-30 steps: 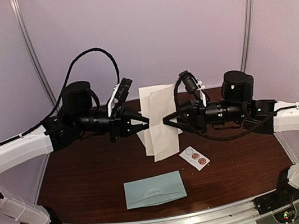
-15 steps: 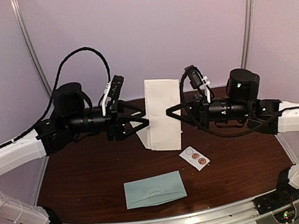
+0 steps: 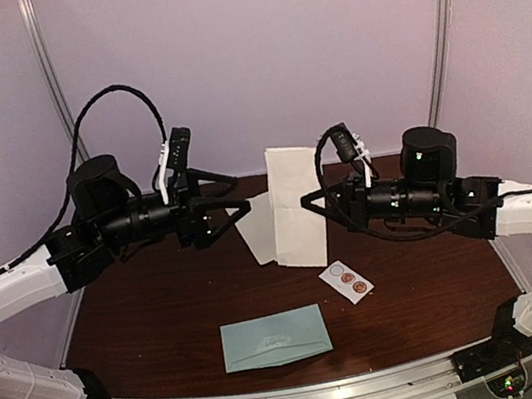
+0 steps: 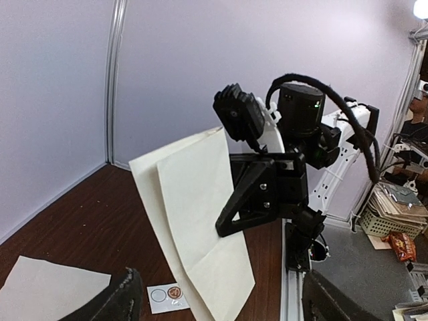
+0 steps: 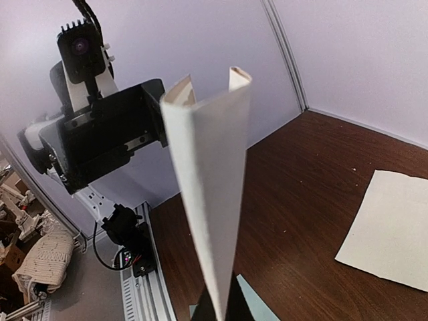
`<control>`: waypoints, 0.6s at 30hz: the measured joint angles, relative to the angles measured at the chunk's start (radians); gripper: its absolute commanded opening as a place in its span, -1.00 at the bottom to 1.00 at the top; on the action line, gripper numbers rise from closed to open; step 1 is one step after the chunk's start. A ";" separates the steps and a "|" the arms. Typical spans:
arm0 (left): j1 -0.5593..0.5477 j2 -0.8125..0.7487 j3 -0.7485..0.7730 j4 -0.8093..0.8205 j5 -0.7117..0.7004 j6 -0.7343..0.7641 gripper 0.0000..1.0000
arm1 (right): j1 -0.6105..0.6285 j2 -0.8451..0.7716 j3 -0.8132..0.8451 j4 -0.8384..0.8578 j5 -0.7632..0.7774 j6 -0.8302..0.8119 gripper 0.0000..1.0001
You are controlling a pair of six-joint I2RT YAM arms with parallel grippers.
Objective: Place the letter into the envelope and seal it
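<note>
Well beyond the envelope (image 3: 275, 338), the right gripper (image 3: 307, 200) was clamped on a side edge of the folded white letter (image 3: 291, 190), holding it upright in the air, while the left gripper (image 3: 240, 191) hung apart from it, jaws spread wide and holding nothing. The pale green envelope lay flat on the dark table (image 3: 143, 320), with a small sticker strip (image 3: 346, 281) just beyond its right end. Both papers looked light and limp, and the envelope seemed likely to slide on the smooth wood, so I judged it best pinned by its body while the flap edge was lifted.
</note>
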 measured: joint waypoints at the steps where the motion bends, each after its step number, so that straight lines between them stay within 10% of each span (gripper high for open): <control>1: 0.000 0.009 0.000 0.004 0.000 -0.005 0.71 | 0.001 0.003 0.000 0.003 -0.018 0.000 -1.00; 7: 0.000 0.064 0.000 0.006 0.016 -0.020 0.68 | 0.018 0.021 0.001 0.040 -0.125 0.000 -1.00; 18: -0.005 0.150 0.002 0.017 0.189 -0.027 -0.17 | 0.024 0.060 0.029 0.076 -0.202 0.001 -1.00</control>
